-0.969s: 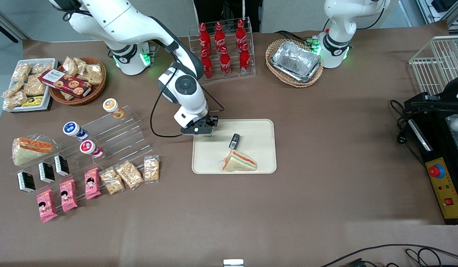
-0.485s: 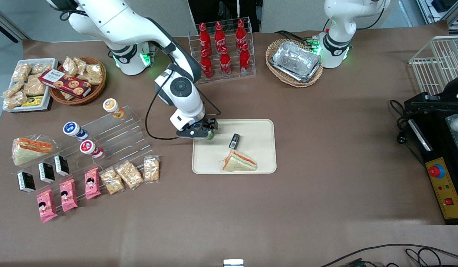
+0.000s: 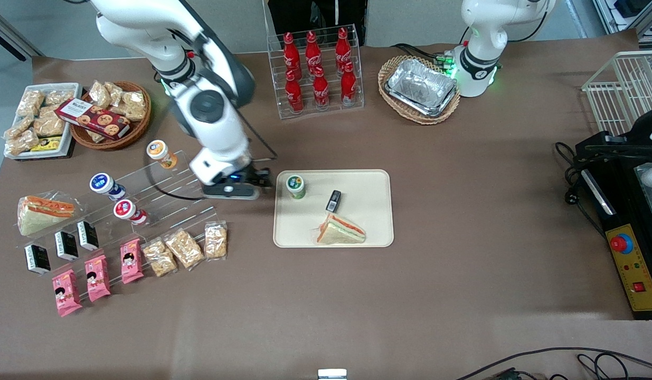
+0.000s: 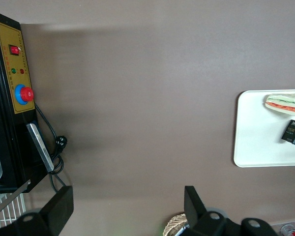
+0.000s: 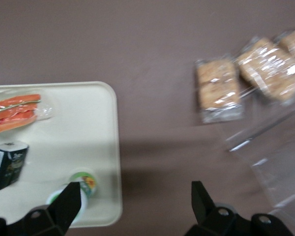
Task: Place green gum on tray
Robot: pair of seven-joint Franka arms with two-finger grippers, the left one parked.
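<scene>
Now, gum: the green gum (image 3: 295, 186) stands upright on the tray (image 3: 370, 232), white lid up, in the corner nearest the working arm's end of the table and farthest from the front camera; its long axis is vertical
Tray contents: a wrapped sandwich (image 3: 340, 231) lies nearer the front camera than the gum; a small black pack (image 3: 333, 200) lies between the two; neither touches the gum
Gripper: the right gripper (image 3: 236, 188) hangs over bare table just beside the tray's short edge, on the working arm's side, next to the clear stepped rack (image 3: 167, 184); it is off the tray entirely
Fingers: spread wide and holding nothing; in the right wrist view one fingertip (image 5: 71, 199) overlaps the gum (image 5: 81, 184) while the other (image 5: 199, 196) sits over brown table well clear of the tray (image 5: 59, 123); that overlap looks like a matter of viewpoint, not contact, since the front view shows a clear gap
Key relation: the gum lies sideways from the gripper, toward the parked arm's end of the table and at about the same depth; only the tray rim and a strip of table separate them
Judgement: the placing looks done, with the gum resting free on the tray; any coming move should carry the arm away from the tray, since a swing toward it could tip the tall, narrow bottle
Nearby risk: the snack packs (image 3: 184, 248) and rack bottles sit close to the arm's retreat path
</scene>
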